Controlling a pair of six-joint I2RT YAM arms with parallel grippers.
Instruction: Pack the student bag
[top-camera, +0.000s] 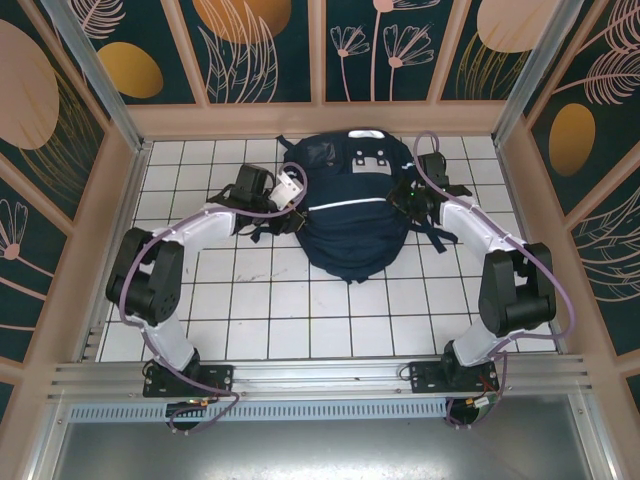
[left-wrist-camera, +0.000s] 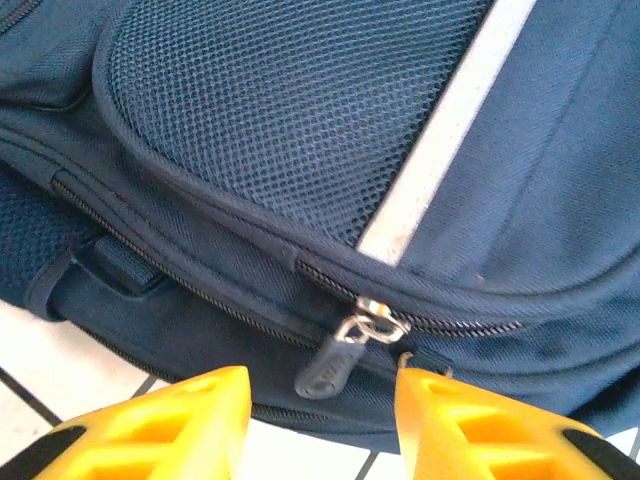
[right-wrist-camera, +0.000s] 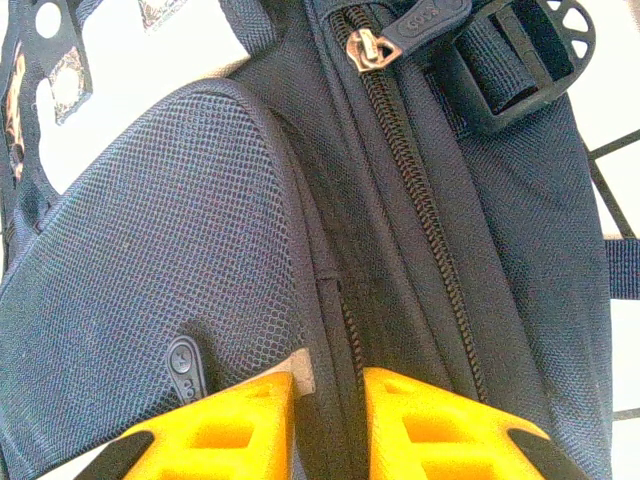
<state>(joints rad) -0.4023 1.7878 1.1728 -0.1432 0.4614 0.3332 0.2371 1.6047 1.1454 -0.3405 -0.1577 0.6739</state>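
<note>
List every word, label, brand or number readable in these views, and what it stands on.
No text is readable.
White patch on the large navy-blue fabric backpack: dark marks, too small.
Dark zipper pull, left wrist view: embossed mark, blurred.
Small dark rubber tab on the mesh pocket, right wrist view: raised marks, illegible.

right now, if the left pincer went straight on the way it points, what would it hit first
Probably the zipper pull on the student bag, hanging just ahead in line with the gap of the left pincer. Depth is unclear, so the bag's fabric may touch first.
</note>
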